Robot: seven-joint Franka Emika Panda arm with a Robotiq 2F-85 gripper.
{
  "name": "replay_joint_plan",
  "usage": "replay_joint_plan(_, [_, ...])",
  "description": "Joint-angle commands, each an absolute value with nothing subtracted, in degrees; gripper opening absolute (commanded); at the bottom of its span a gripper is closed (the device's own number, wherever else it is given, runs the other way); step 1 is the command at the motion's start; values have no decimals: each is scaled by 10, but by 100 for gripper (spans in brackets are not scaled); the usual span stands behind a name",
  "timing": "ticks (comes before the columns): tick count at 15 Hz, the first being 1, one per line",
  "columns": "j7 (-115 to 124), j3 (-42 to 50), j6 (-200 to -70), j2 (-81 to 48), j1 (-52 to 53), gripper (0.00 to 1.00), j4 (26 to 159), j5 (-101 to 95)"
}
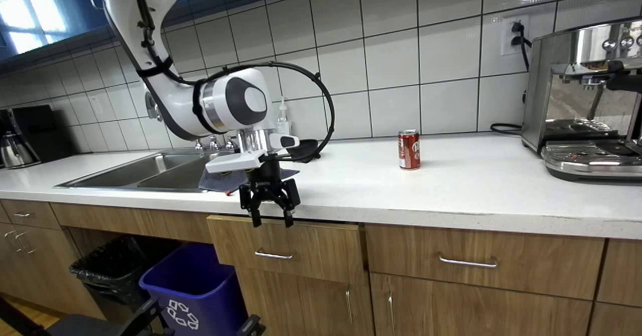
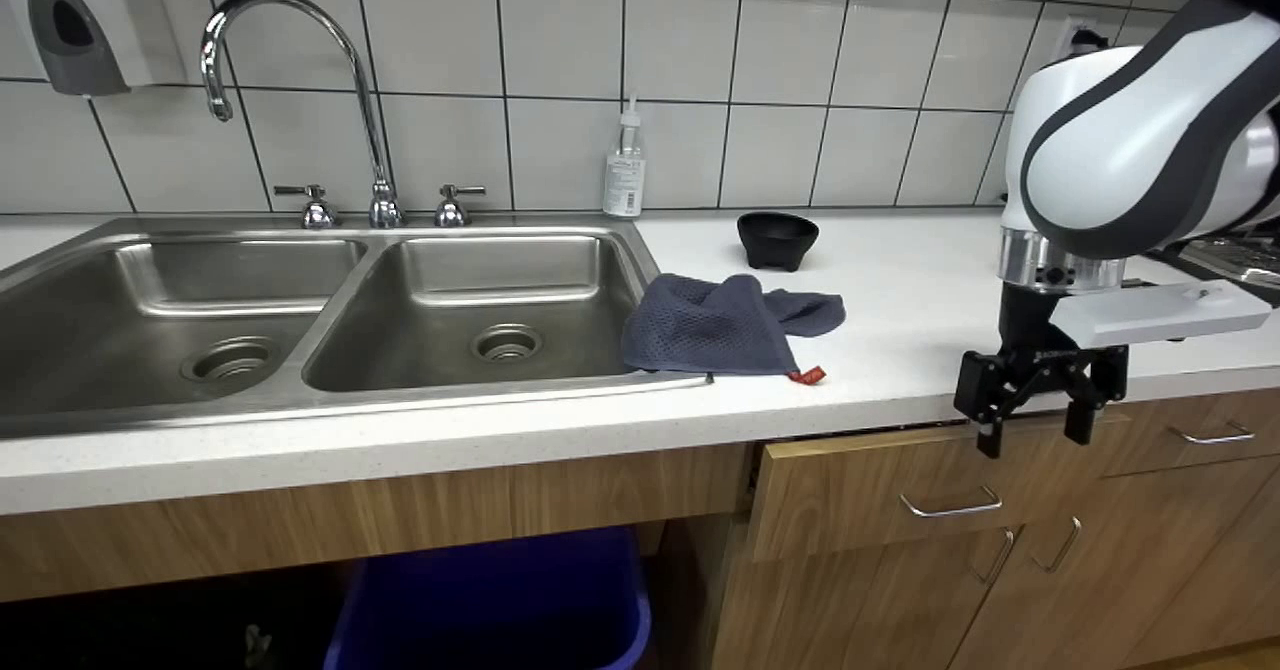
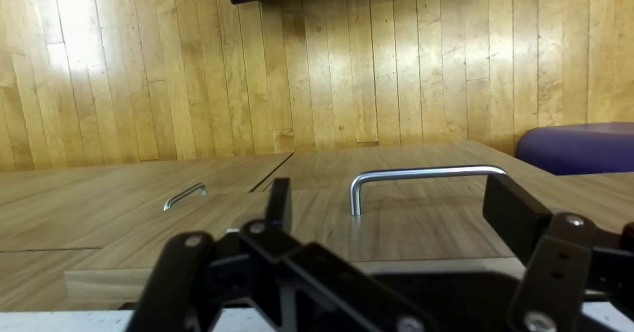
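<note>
My gripper (image 1: pixel 272 220) stands open near the counter's front edge, fingers pointing down, nothing between them. In both exterior views it hangs by the top of a wooden drawer (image 2: pixel 850 510) that sticks out a little from the cabinet. Below the fingertips, apart from them, is the drawer's silver bar handle (image 1: pixel 275 255). In the wrist view the handle (image 3: pixel 426 173) lies beyond the gap between the spread black fingers (image 3: pixel 515 213); the right finger covers its right end. Whether a fingertip touches the drawer front, I cannot tell.
A red can (image 1: pixel 409 150) stands on the white counter (image 1: pixel 466 190), left of an espresso machine (image 1: pixel 592 105). A black bowl (image 2: pixel 777 240), a blue-grey cloth (image 2: pixel 710 330) and a soap bottle (image 2: pixel 625 170) are by the double sink (image 2: pixel 340 300). A blue recycling bin (image 1: pixel 195 286) stands below.
</note>
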State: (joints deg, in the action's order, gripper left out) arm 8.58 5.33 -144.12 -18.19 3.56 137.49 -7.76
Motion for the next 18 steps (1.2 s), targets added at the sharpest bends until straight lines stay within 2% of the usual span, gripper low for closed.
replay_joint_plan(1, [97, 48, -1453, -133, 30, 100, 1412, -76])
replay_joint_plan(12, [86, 40, -1487, -75, 24, 100, 1437, -57])
replay_joint_plan(18, [88, 41, -1486, -88, 25, 100, 1421, -66])
